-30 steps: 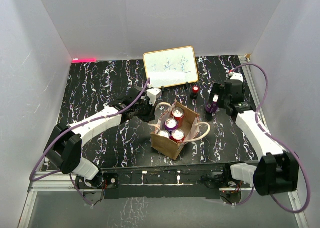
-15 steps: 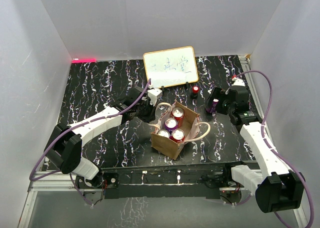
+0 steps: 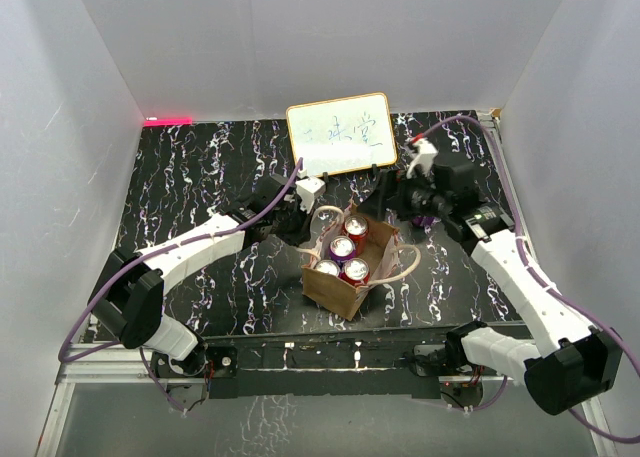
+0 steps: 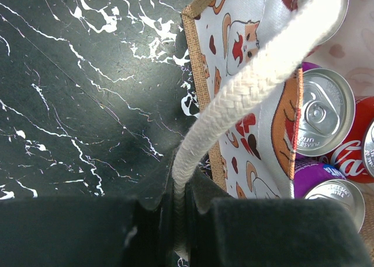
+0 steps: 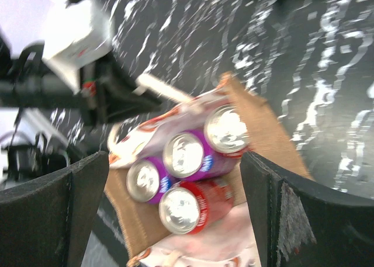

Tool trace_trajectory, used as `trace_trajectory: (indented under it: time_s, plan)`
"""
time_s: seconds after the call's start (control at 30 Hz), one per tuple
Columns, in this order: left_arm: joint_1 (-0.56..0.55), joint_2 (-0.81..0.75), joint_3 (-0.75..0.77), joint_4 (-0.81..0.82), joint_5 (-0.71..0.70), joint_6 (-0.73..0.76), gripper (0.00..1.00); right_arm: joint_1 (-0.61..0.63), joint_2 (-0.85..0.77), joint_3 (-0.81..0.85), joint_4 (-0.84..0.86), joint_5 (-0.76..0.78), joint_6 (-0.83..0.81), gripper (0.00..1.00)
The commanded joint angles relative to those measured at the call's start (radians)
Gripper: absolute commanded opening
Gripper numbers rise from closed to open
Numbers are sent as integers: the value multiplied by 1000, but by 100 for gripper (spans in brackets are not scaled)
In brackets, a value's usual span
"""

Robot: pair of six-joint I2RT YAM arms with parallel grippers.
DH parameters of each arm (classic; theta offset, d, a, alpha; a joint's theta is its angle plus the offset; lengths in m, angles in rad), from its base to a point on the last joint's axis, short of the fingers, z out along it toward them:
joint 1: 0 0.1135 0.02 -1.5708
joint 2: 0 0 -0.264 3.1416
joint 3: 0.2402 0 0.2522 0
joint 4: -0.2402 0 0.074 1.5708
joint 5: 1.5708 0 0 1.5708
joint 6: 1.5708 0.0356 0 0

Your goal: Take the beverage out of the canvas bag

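The black, white-veined marble table (image 3: 200, 167) is carrying the canvas bag (image 3: 333, 291), which is sitting near its centre. The white framed board (image 3: 340, 132) is standing upright at the far middle, well apart from the bag.

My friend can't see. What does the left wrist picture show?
The left gripper pinches the pale rope handle of the bag. Inside it stand cans, red and purple. The table is black with white streaks.

Ahead of me, a white rectangular board with a pale frame (image 3: 340, 134) stands propped at the back of the black, white-veined marble tabletop (image 3: 200, 177), with faint blue-green writing on it. At my far left, a thin red light strip (image 3: 167, 121) glows where the tabletop meets the white wall (image 3: 250, 37).
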Motion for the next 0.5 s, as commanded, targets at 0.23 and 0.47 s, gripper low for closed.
trace_trajectory:
  time_s: [0.23,0.47]
  plan:
    - [-10,-37,27,-31,2,10,0,235,12,56,-156,208,-36,98]
    - [-12,-39,27,-31,2,10,0,278,90,67,-297,327,-126,95]
